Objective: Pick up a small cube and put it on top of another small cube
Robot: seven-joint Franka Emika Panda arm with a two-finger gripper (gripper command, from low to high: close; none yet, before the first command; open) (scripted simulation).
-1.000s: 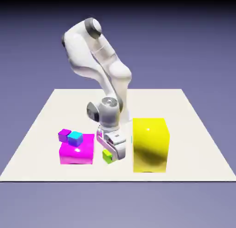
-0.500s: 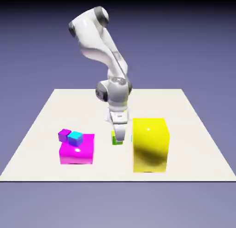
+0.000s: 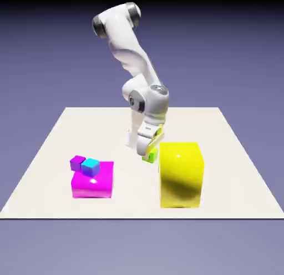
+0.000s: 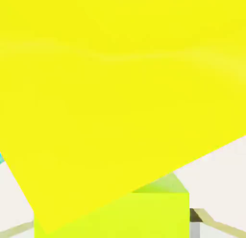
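Observation:
My gripper (image 3: 148, 154) is shut on the small lime-green cube (image 3: 148, 158) and holds it off the table, right by the upper left edge of the big yellow block (image 3: 181, 174). In the hand view the lime-green cube (image 4: 144, 210) sits large at the bottom between the fingers, and only a grey fingertip (image 4: 194, 228) shows to its right. The yellow block (image 4: 115, 88) fills most of that view, very close. A small cyan cube (image 3: 90, 167) and a small purple cube (image 3: 77, 163) rest on the magenta block (image 3: 92, 180) at the exterior view's left.
The cream table top (image 3: 233, 157) extends around the blocks. The yellow block stands much taller than the magenta one. A thin cyan sliver (image 4: 1, 158) shows at the hand view's left edge, beside the yellow block.
The arm has lifted the lime-green cube off the table near the magenta block. It has carried it up and to the exterior view's right, up against the yellow block.

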